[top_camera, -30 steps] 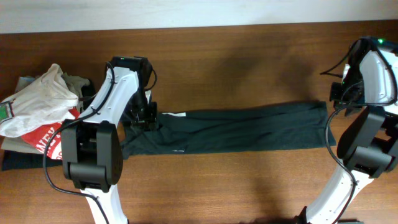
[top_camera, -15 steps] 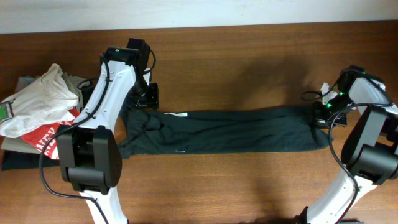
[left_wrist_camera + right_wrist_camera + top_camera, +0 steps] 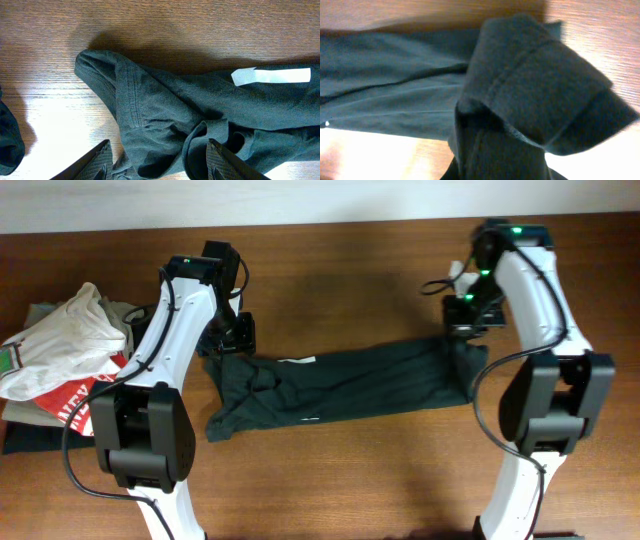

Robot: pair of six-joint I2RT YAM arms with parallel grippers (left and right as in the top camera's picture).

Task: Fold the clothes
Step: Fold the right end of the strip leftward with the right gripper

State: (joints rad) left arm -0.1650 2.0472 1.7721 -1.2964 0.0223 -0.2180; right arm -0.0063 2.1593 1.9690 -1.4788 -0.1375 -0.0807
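A dark green garment lay stretched out in a long band across the middle of the wooden desk, running from left to right with a slight upward slant toward the right. Its left end was crumpled into loose folds, and a ribbed, stitched edge curled over at that corner in the left wrist view. A white label showed on the upper edge of the cloth near the left end (the left wrist camera caught it clearly as a flat strip).

The left fingers hovered just above that crumpled left end. In the wrist view the 2 tips stood wide apart, one to each side of a raised fold, with nothing pinched between them.

The right fingers were at the garment's right end, which rose off the desk in a bunch up to them. In the right wrist view a thick doubled fold of the cloth filled most of the frame and buried the tips, so they appeared closed on it, though the tips themselves could not be seen.

At the far left of the desk sat a pile of clothes, a white piece with red print on top, just beside the left arm and apart from the garment.
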